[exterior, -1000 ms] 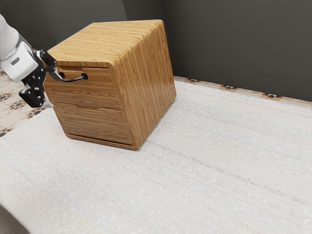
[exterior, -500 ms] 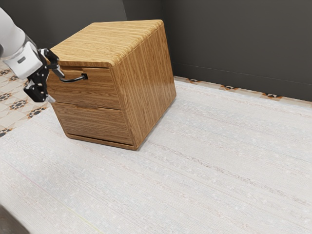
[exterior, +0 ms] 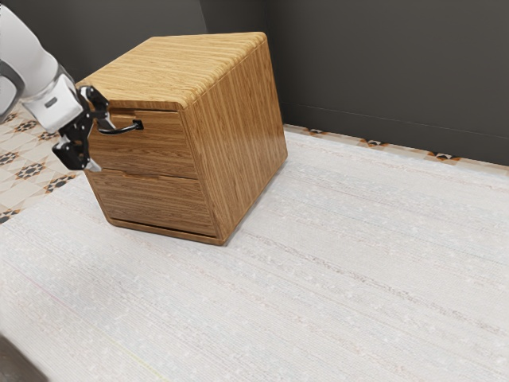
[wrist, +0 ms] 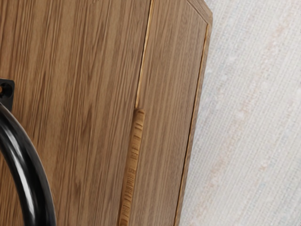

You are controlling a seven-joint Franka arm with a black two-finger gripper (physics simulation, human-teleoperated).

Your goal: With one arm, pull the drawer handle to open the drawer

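Note:
A wooden cabinet (exterior: pixel 215 119) with two drawers stands on the floor. The upper drawer (exterior: pixel 151 147) looks flush with the cabinet front and carries a black curved handle (exterior: pixel 126 127). In the exterior view my gripper (exterior: pixel 99 142) is at the handle's left end. It is open, with one finger (exterior: pixel 103 110) above the handle and the other (exterior: pixel 82 159) lower, by the drawer's corner. The wrist view shows the drawer front close up, with the black handle (wrist: pixel 23 165) just under my hand and the seam (wrist: pixel 141 70) to the lower drawer (wrist: pixel 171 108) beyond it.
Pale carpeted floor (exterior: pixel 334 270) spreads in front of and to the exterior view's right of the cabinet. Patterned tiles (exterior: pixel 24 171) lie at the left under my arm. A dark wall (exterior: pixel 382 56) runs behind.
My hand has moved toward the cabinet, to the exterior view's right and slightly up, so its fingers now flank the handle's left end. The drawer has not moved.

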